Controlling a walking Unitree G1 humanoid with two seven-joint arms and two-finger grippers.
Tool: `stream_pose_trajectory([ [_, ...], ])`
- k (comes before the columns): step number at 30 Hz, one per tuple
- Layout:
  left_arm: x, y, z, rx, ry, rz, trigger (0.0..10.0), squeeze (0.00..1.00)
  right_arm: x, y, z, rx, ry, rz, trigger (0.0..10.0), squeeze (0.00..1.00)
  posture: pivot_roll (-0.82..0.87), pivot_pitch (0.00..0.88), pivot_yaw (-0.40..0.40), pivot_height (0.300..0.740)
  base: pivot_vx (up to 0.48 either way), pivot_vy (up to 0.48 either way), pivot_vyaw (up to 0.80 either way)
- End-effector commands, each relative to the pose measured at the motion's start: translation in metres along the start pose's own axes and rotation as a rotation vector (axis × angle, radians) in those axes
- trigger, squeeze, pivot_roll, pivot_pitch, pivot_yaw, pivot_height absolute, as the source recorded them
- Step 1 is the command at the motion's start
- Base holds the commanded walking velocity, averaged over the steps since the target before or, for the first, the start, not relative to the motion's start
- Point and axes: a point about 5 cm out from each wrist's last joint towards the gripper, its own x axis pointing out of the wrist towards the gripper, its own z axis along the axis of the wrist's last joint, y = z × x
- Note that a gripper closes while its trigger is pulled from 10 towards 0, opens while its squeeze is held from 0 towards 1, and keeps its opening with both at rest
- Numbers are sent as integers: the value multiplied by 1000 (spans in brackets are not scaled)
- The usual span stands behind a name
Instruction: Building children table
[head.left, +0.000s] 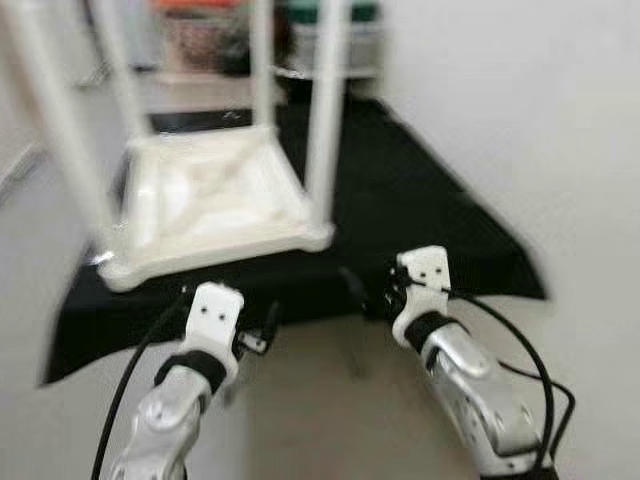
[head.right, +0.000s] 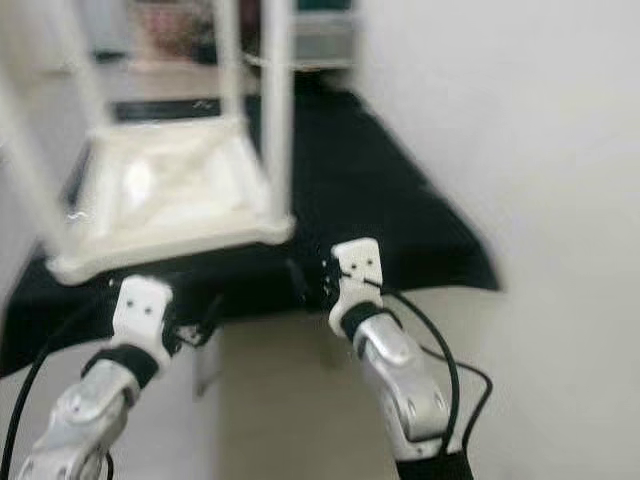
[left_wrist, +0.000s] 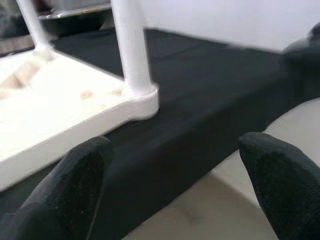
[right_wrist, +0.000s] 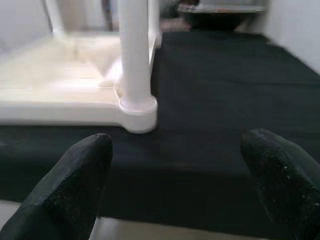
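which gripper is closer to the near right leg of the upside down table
Right. The right gripper hovers open just below that leg at the black mat's edge; the left gripper, also open, sits further left.

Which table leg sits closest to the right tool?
The front right leg of the upturned white table, rising from the corner nearest the right tool. The other legs stand further left or at the back of the black mat.

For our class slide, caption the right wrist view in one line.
Open right hand faces the upturned white table's leg.
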Motion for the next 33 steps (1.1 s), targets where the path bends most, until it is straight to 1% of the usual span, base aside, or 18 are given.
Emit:
stream_pose_trajectory([
  [1, -6, 9, -11, 6, 36, 35, 10000, 0, 2, 20, -1, 30, -13, 91, 10000, 0, -17, 40, -28, 740, 435, 0, 800],
  [2, -6, 9, -11, 6, 36, 35, 10000, 0, 2, 20, -1, 30, -13, 91, 10000, 0, -17, 40, -28, 740, 435, 0, 800],
  [5, -5, 7, -13, 3, 36, 27, 10000, 0, 1, 21, -9, 49, 19, 92, 10000, 0, -23, 39, -26, 740, 431, 0, 0],
  [14, -3, 3, -16, -7, 36, 8, 10000, 0, -1, 24, -12, 24, 42, 117, 10000, 0, -27, 42, -19, 740, 430, 0, 0],
  [16, -2, 2, -16, -15, 32, 11, 10000, 0, -1, 24, -11, 2, 40, 143, 10000, 0, -27, 46, -19, 740, 394, 0, 0],
  [17, -1, 4, -18, -18, 46, 37, 10000, 0, -2, 26, -7, -5, 25, 185, 10000, 0, -27, 48, -18, 740, 0, 0, 0],
  [18, -1, 4, -18, -18, 46, 37, 10000, 0, -2, 26, -7, -5, 25, 185, 10000, 0, -27, 48, -18, 740, 0, 0, 0],
  [19, 0, 4, -18, -20, 48, 46, 10000, 0, -3, 28, -5, 1, 15, 211, 10000, 0, -26, 51, -18, 740, 0, 0, 0],
  [21, 1, 5, -19, -23, 51, 52, 10000, 0, -7, 32, -1, 0, -5, 294, 10000, 0, -27, 55, -17, 740, 0, 0, 0],
  [23, 3, 5, -18, -22, 49, 54, 10000, 0, -12, 37, 4, -20, -22, 382, 10000, 0, -29, 58, -14, 740, 0, 0, 0],
  [24, 4, 5, -17, -22, 46, 54, 10000, 0, -14, 36, 6, -25, -23, 399, 10000, 0, -29, 58, -14, 740, 0, 0, 0],
  [26, 4, 5, -16, -23, 44, 54, 10000, 0, -15, 35, 7, -28, -22, 405, 10000, 0, -30, 59, -14, 740, 0, 0, 0],
  [27, 5, 5, -16, -22, 41, 55, 10000, 0, -17, 30, 8, -41, -17, 411, 10000, 0, -31, 63, -10, 740, 0, 0, 0],
  [29, 5, 5, -15, -21, 39, 56, 10000, 0, -18, 27, 9, -57, -11, 410, 10000, 0, -31, 63, -10, 740, 0, 0, 0],
  [33, 5, 6, -14, -20, 36, 62, 10000, 0, -18, 26, 10, -67, -7, 410, 10000, 0, -30, 68, -12, 740, 0, 0, 0],
])
